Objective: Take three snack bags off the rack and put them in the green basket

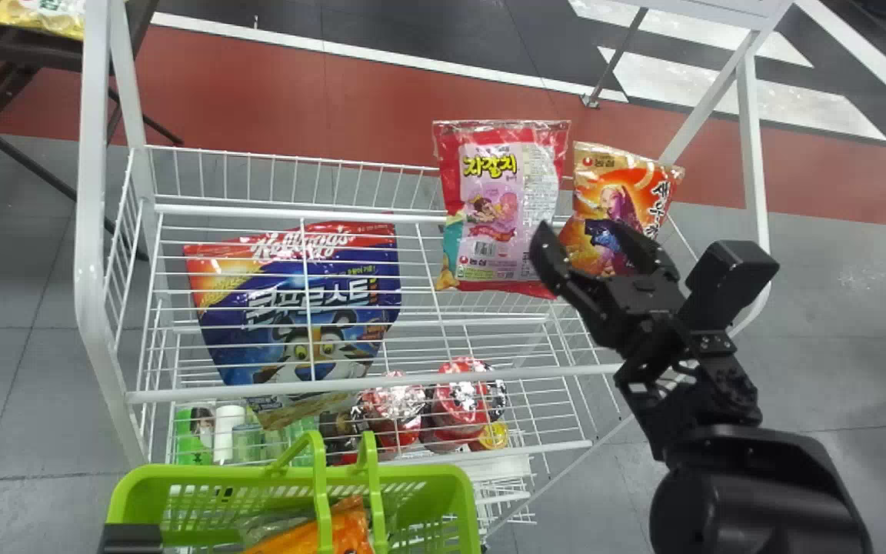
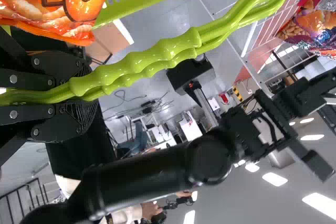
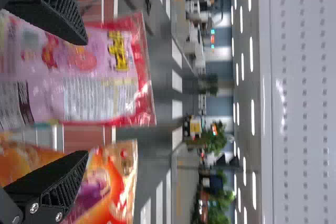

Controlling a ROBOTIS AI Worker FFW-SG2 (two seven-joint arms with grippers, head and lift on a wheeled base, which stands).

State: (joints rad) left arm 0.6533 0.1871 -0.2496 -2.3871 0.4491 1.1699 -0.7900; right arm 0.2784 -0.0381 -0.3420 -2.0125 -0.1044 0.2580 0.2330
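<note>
Head view: R arm (image 1: pixel 758 492) is fwd, fingers (image 1: pixel 554 261) apart.

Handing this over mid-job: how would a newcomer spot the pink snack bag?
Past the green basket stands a white wire rack. Toward its back, right of the middle, the pink snack bag stands upright, red-edged around a pink panel. The orange bag to its right and blue pouch to its left lack that panel.
</note>
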